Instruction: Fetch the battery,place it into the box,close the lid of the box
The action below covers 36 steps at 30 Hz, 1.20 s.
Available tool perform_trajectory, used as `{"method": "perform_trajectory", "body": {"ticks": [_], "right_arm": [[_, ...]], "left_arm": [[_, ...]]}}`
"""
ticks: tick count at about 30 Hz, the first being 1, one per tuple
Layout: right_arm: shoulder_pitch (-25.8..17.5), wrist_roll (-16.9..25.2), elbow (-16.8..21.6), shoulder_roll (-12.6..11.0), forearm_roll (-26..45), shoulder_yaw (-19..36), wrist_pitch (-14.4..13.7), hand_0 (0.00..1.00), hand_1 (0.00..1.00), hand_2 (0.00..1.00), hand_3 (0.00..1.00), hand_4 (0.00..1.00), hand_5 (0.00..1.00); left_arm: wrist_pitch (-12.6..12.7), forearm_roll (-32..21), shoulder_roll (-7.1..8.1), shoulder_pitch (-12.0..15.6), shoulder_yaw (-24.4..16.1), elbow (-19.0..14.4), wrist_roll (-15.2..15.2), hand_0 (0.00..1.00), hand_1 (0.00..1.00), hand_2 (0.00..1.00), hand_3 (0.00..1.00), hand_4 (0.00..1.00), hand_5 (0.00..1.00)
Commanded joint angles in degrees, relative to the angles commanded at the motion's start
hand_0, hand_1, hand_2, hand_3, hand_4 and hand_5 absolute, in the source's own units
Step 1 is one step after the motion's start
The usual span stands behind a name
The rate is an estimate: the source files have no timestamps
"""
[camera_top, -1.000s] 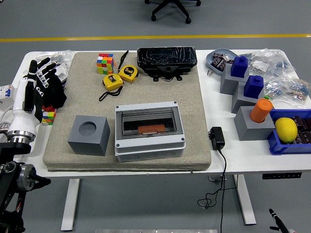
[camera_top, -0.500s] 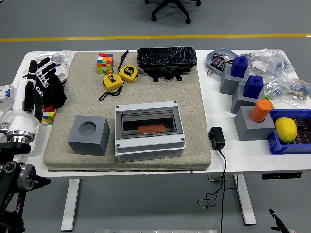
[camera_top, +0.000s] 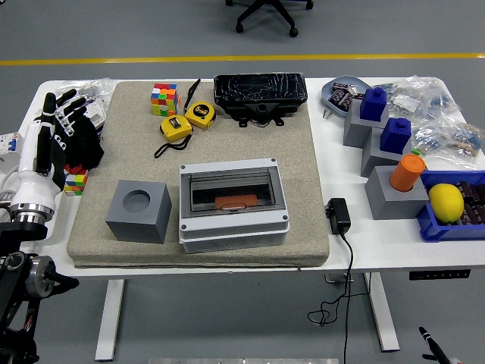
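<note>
Left hand idling at the table's left edge; box shut, orange block inside.

I am seeing the left hand (camera_top: 57, 133) hovering upright over the white table (camera_top: 333, 254), its black-and-white fingers (camera_top: 67, 102) spread loosely and gripping nothing. The box (camera_top: 233, 203), a pale grey rectangular plastic case, is sitting near the front of the coarse beige mat (camera_top: 303, 159), its smoky clear lid (camera_top: 231, 188) lying flat and closed. Through that lid an orange rounded piece, apparently the battery (camera_top: 235, 202), is showing inside. Just left of the box a matte grey cube (camera_top: 137, 211) with a round hollow is resting. Behind, two yellow tape measures (camera_top: 187, 120) are lying beside a multicoloured puzzle cube (camera_top: 164, 98).
</note>
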Motion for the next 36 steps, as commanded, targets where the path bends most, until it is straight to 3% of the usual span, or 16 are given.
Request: {"method": "perform_trajectory", "body": {"ticks": [26,27,32,33,36], "right_arm": [[-0.1,-0.3,0.0,0.1,-0.5,-0.1,0.3,0.924,0.801,0.742,0.788,0.998,0.998],[-0.1,-0.3,0.0,0.1,-0.5,-0.1,0.3,0.923,0.798,0.742,0.788,0.998,0.998],[-0.1,-0.3,0.0,0.1,-0.5,-0.1,0.3,0.923,0.798,0.742,0.788,0.998,0.998],[-0.1,-0.3,0.0,0.1,-0.4,-0.2,0.3,0.923,0.799,0.741,0.788,0.998,0.998],[0.0,-0.4,0.0,0.0,-0.5,-0.2,0.3,0.923,0.799,0.741,0.788,0.998,0.998]], "left_arm": [[0.7,0.6,-0.11,-0.1,-0.2,-0.1,-1.0,0.799,0.831,0.799,0.817,0.998,0.998],[0.7,0.8,-0.12,-0.1,-0.2,-0.1,-1.0,0.793,0.830,0.796,0.816,0.998,0.956],[0.8,1.7,-0.09,-0.1,-0.3,-0.2,-0.9,0.793,0.830,0.796,0.816,0.998,0.956],[0.8,1.9,-0.08,-0.1,-0.3,-0.2,-0.9,0.786,0.824,0.796,0.816,0.998,0.881],[0.8,2.0,-0.06,-0.2,-0.3,-0.2,-0.8,0.786,0.824,0.796,0.816,0.998,0.881]]}}
